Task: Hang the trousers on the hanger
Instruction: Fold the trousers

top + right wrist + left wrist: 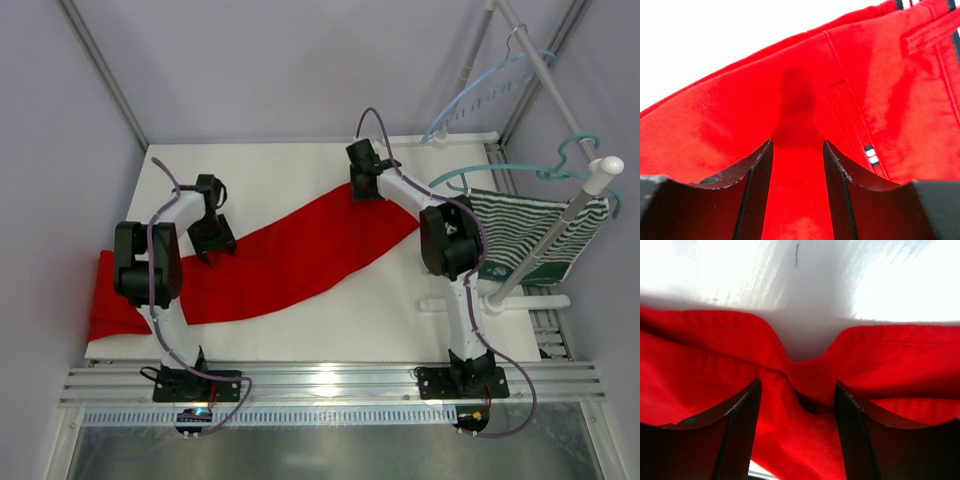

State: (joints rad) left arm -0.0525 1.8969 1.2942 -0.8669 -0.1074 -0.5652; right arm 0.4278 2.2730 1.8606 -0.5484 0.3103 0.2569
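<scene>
The red trousers (290, 260) lie flat and slantwise across the white table, from the near left to the far middle. My left gripper (212, 238) is down on their far edge; in the left wrist view (797, 405) its jaws are part open over a puckered fold of red cloth (790, 440). My right gripper (366, 188) is down on the waist end; in the right wrist view (797, 165) it is part open over red cloth (797, 200) beside the striped trim (870, 155). The pale blue hanger (480, 95) hangs bare on the rack at the far right.
A darker teal hanger (520, 172) carries a green-and-white striped garment (540, 235) on the rack rail (560, 215) at the right, close to my right arm. The rack's white base (500, 303) stands on the table. Pale walls close in the left and back.
</scene>
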